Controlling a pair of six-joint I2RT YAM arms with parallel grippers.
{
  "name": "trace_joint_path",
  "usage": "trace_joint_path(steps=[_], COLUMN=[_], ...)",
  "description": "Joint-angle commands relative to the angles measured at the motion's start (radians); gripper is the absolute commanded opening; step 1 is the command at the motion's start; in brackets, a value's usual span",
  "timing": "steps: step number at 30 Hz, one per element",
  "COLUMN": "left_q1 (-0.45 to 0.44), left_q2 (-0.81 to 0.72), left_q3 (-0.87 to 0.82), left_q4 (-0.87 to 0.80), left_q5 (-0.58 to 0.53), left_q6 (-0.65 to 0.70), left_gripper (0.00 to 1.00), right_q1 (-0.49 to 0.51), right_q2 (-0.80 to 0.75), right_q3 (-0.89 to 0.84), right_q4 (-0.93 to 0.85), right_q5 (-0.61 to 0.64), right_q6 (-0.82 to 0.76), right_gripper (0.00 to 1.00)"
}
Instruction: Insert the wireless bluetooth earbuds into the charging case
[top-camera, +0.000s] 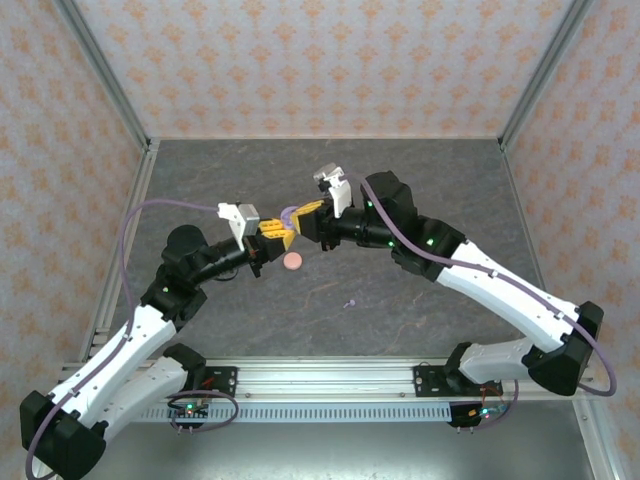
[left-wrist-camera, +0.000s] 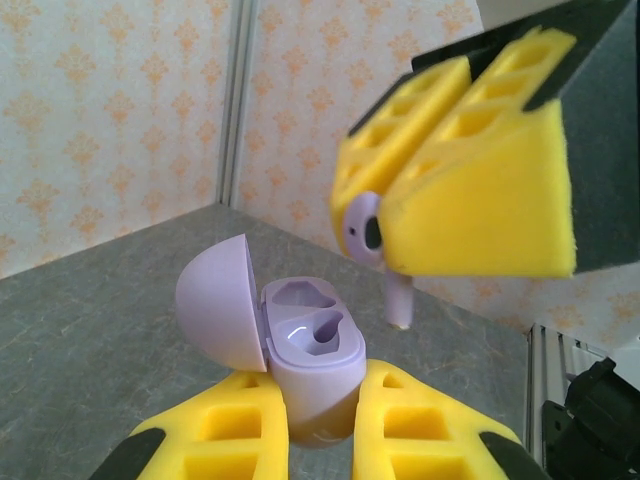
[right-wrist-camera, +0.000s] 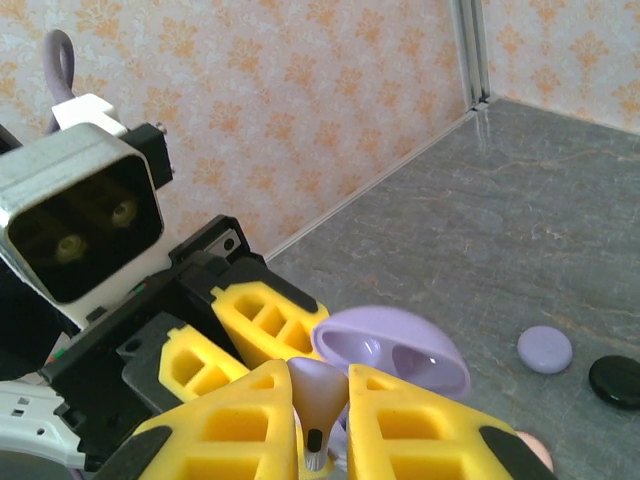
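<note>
My left gripper (left-wrist-camera: 322, 405) is shut on the base of a lavender charging case (left-wrist-camera: 315, 345). The case stands upright with its lid (left-wrist-camera: 218, 305) swung open to the left, and both sockets look empty. My right gripper (right-wrist-camera: 320, 388) is shut on a lavender earbud (right-wrist-camera: 322, 392). In the left wrist view that earbud (left-wrist-camera: 398, 298) hangs stem down, just above and to the right of the case and apart from it. From above, the left gripper (top-camera: 274, 232) and the right gripper (top-camera: 304, 213) meet over the middle of the table. A loose lavender earbud (top-camera: 349, 302) lies on the table.
A pink disc case (top-camera: 293, 261) lies on the table just in front of the two grippers. A lavender disc case (right-wrist-camera: 545, 349) and a black one (right-wrist-camera: 615, 380) lie beside each other on the grey table (top-camera: 420, 190). Patterned walls enclose the table.
</note>
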Motion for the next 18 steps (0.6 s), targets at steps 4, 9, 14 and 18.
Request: trace_joint_path(steps=[4,9,14,18], left_q1=[-0.006,-0.008,-0.010,-0.011], left_q2=[0.001,0.000,0.001,0.001], left_q3=[-0.003,0.001,0.002,0.004], left_q4=[0.043,0.035,0.034,0.030], left_q5=[0.028,0.030,0.034,0.032], left_q6=[0.001,0.007,0.011,0.014], left_gripper=[0.09,0.09,0.09,0.09], right_q1=[0.008,0.008,0.007,0.008], right_q2=[0.019,0.033,0.037,0.038], right_q3=[0.050,0.054,0.051,0.052], right_q4=[0.017,-0.007,-0.010,-0.025], right_q5=[0.005,0.020,0.042,0.056], right_q6=[-0.055,-0.067,-0.072,-0.082], right_gripper=[0.15,0.15,0.15,0.15])
